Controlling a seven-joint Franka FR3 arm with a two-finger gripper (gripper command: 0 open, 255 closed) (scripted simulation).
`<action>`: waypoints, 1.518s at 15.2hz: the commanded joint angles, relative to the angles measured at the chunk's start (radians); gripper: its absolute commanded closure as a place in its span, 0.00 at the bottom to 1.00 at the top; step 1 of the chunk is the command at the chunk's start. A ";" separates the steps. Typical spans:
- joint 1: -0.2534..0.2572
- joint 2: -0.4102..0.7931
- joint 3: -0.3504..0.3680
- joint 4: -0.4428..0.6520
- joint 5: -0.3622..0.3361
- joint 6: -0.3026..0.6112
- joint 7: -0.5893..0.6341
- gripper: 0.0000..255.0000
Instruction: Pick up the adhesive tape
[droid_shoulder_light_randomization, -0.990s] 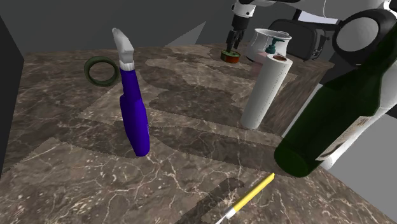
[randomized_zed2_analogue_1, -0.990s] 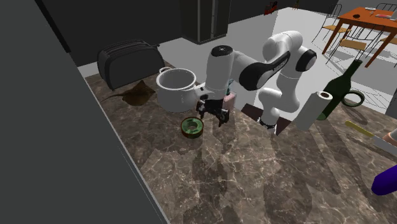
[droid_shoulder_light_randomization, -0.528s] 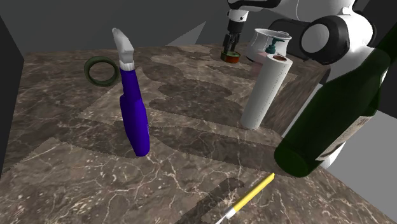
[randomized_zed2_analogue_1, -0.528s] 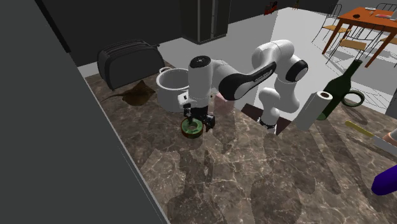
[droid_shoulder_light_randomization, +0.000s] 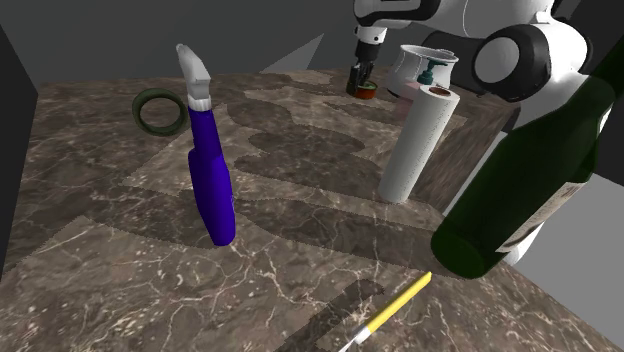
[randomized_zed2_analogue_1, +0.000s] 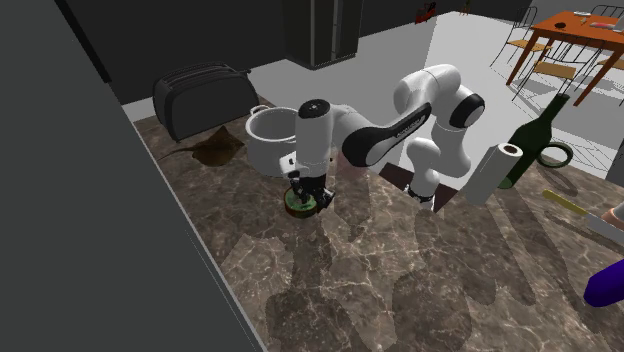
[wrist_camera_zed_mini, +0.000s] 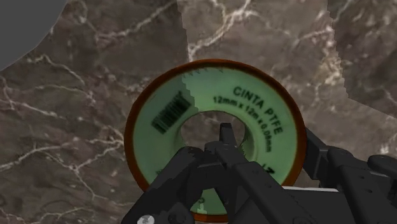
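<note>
The adhesive tape (wrist_camera_zed_mini: 267, 108) is a flat green roll with an orange-brown rim and printed lettering. It lies on the dark marble counter (droid_shoulder_light_randomization: 300, 200) at the far edge, next to a white pot (randomized_zed2_analogue_1: 272, 140). My black gripper (wrist_camera_zed_mini: 273, 159) points straight down on it. One finger (wrist_camera_zed_mini: 219, 159) stands in the roll's centre hole and the other (wrist_camera_zed_mini: 331, 165) is outside the rim, so the fingers are shut on the roll's wall. In the shoulder view the gripper (droid_shoulder_light_randomization: 361, 78) stands on the tape (droid_shoulder_light_randomization: 365, 92). The second exterior view has the gripper (randomized_zed2_analogue_1: 305, 192) over the tape (randomized_zed2_analogue_1: 300, 208).
A blue spray bottle (droid_shoulder_light_randomization: 211, 190), a white paper roll (droid_shoulder_light_randomization: 418, 140) and a dark green wine bottle (droid_shoulder_light_randomization: 530, 180) stand nearer the stand. A dark ring (droid_shoulder_light_randomization: 158, 111) lies at the shoulder view's left. A yellow-handled knife (droid_shoulder_light_randomization: 400, 300) lies near the front. A toaster (randomized_zed2_analogue_1: 203, 98) sits behind the pot.
The gripper came from beside the tape to above it, dropped onto the roll and closed its open fingers on the roll's wall.
</note>
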 joint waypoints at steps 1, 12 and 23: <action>0.000 0.005 0.000 0.000 0.001 -0.001 0.001 1.00; -0.004 0.007 -0.002 0.055 0.001 -0.054 -0.003 1.00; -0.021 0.053 -0.007 0.266 0.019 -0.222 -0.013 1.00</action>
